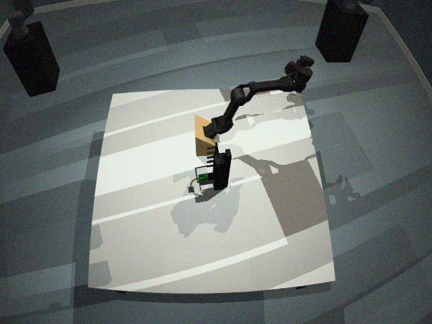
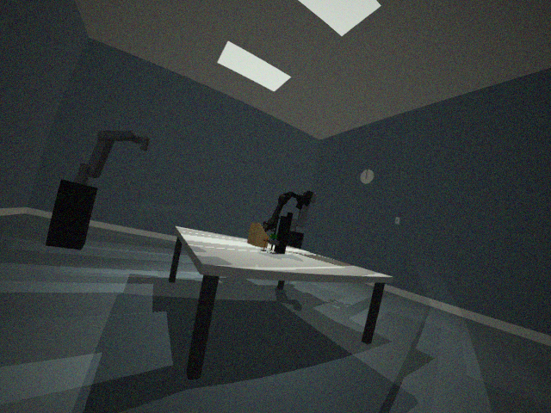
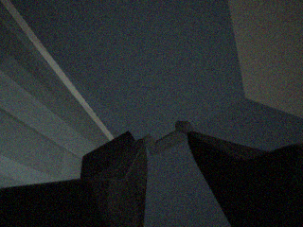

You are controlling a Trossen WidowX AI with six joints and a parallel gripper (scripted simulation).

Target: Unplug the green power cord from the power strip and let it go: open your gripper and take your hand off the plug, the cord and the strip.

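The surface (image 1: 146, 244) carries the upright power strip (image 1: 222, 169), with the green plug (image 1: 204, 178) seated in its left side. The end effector (image 1: 210, 130) is positioned well above, far from the tan block (image 1: 201, 138), partly closed and grasping nothing. A risk is posed: the strip may be toppled during descent, or the wrong plug may be gripped.
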